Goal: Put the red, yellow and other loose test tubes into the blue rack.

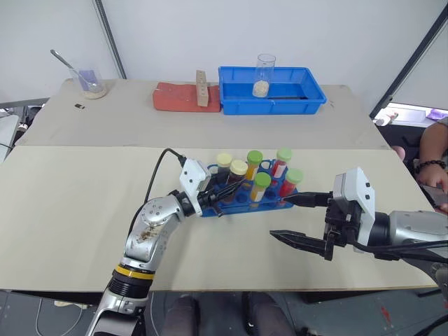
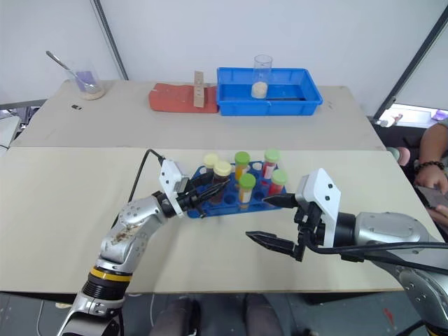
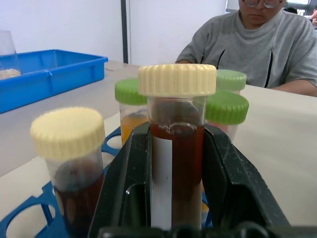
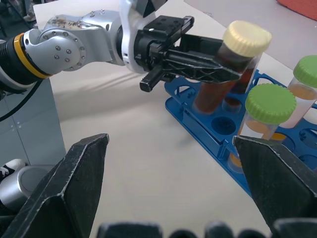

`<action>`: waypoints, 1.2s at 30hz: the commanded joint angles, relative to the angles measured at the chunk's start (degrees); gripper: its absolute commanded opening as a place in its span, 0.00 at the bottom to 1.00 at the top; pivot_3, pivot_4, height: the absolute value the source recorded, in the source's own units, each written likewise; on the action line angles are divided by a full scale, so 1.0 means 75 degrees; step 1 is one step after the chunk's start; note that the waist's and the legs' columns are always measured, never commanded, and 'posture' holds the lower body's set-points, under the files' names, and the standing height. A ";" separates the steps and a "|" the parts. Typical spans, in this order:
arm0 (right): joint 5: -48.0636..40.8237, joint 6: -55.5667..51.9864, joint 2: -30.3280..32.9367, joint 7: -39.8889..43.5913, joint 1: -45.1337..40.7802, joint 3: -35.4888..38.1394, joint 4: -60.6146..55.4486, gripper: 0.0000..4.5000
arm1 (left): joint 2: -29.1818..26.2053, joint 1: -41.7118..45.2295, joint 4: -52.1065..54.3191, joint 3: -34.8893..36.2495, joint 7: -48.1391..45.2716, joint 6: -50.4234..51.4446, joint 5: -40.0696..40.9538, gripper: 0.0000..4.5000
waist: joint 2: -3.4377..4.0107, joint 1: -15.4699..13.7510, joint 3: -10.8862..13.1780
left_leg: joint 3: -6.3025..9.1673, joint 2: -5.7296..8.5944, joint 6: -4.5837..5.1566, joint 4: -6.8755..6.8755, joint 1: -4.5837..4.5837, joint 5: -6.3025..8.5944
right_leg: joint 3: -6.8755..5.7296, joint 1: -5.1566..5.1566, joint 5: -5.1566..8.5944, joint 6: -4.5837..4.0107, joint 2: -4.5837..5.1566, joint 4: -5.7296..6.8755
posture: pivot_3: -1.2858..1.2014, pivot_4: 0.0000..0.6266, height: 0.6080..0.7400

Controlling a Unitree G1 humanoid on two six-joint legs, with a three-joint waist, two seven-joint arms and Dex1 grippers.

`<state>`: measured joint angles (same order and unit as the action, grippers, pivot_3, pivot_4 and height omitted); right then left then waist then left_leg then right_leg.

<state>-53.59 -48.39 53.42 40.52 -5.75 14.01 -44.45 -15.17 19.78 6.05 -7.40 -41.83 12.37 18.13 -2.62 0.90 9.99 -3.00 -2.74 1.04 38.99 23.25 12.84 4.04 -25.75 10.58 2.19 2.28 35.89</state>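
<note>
The blue rack (image 1: 241,201) lies mid-table and holds several capped tubes: green caps over orange (image 1: 255,158) and red (image 1: 283,156) liquid, and a cream cap over dark liquid (image 1: 224,161). My left gripper (image 1: 214,199) is shut on a cream-capped tube of brown-red liquid (image 3: 177,144) at the rack's left end. The held tube (image 4: 233,64) leans, its lower end down among the rack's holes. Whether it is seated I cannot tell. My right gripper (image 1: 278,217) hangs open and empty just off the rack's right front corner.
A blue tray (image 1: 308,99) with a clear cup (image 1: 264,73) stands at the table's back. Beside the tray are a red slab (image 1: 175,98) and a wooden block (image 1: 201,88). A beaker with a spoon (image 1: 91,82) is at back left. A person (image 1: 434,164) sits at the right edge.
</note>
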 commanded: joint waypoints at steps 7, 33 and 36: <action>0.0032 0.0194 0.0097 0.0191 0.0047 0.0198 -0.0034 0.99 | -0.0593 -0.0226 0.0306 0.0105 -0.0315 0.0115 0.0074 0.99 | 0.0000 -0.0025 0.0000 | -0.0001 0.0001 0.0000 0.0001 0.0003 0.0000 | -0.0001 -0.0001 0.0013 -0.0021 0.0002 -0.0004 | 0.52 0.24 1.00; 0.3163 0.3104 0.2225 0.4249 0.0132 0.0419 0.3656 0.99 | -0.5064 -0.3591 0.2506 0.3950 -0.1280 0.1914 0.0358 0.99 | 0.0002 -0.0009 0.0003 | -0.0050 -0.0016 -0.0005 -0.0033 0.0004 0.0003 | -0.0011 -0.0055 0.0042 -0.0065 0.0030 -0.0008 | 0.52 0.24 1.00; 0.3223 0.3055 0.2227 0.4307 -0.0104 0.0289 0.3739 0.99 | -0.5067 -0.3587 0.2484 0.4003 -0.1249 0.1923 0.0347 0.99 | 0.0002 0.0007 0.0003 | -0.0053 -0.0017 -0.0005 -0.0044 0.0003 0.0003 | -0.0011 -0.0058 0.0046 -0.0072 0.0028 -0.0007 | 0.52 0.24 1.00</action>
<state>-29.68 -26.01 69.24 72.40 -5.45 15.57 -16.26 -52.31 -7.12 23.84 20.51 -51.22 26.57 20.41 -2.60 0.95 10.01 -3.40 -2.87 1.00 38.66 23.27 12.86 3.96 -26.19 10.93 1.64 2.49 35.84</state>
